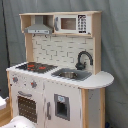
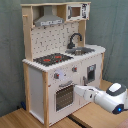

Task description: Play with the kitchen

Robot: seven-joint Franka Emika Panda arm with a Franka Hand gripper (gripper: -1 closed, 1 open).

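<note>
Kitchen (image 2: 55, 65), one; tool (image 2: 78, 91), one.

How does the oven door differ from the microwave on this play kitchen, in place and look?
The oven door sits low on the front, under the hob; the microwave sits at the top, beside the grey hood. The oven door's window is barred with pale slats, while the microwave's window is plain, with a dark button panel beside it. The robot arm reaches toward the oven door; nothing is near the microwave. Both have dark windows in white fronts.

One kitchen (image 1: 55, 75), one gripper (image 2: 79, 91)
</note>
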